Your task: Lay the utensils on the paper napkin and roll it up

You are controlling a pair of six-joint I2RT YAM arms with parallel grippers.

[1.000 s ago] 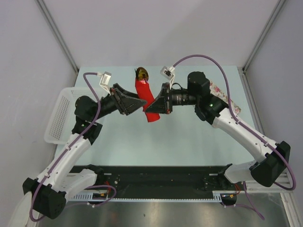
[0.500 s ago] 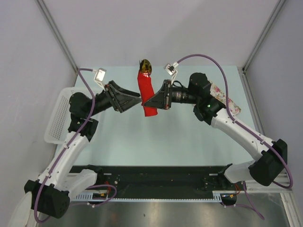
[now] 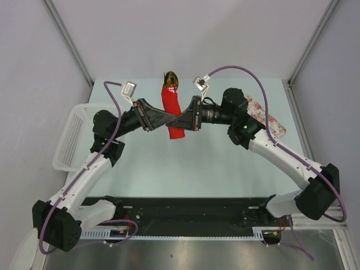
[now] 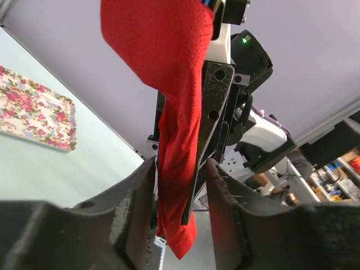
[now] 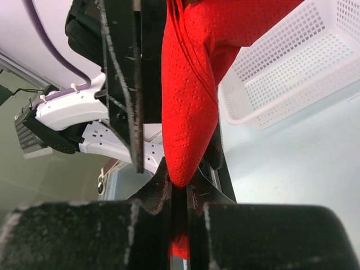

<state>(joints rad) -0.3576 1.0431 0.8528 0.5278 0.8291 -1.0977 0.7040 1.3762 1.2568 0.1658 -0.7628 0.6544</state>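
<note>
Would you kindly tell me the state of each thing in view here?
Red paper napkin: rolled, held in the air.
Gold-bowled spoon: inside napkin, bowl poking out top.
Right hand: shut on napkin.
Left hand: open, fingers straddling napkin.
White plastic basket: looks empty.
Floral white cloth: lying flat.

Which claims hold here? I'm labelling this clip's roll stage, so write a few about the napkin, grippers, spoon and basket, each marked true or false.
The paper napkin lies flat on the table. False: it is rolled and held in the air.
The right gripper is shut on the napkin. True.
The spoon pokes its gold bowl out of the roll's far end. True.
The floral cloth is inside the basket. False: it lies on the table, at the opposite side.
</note>
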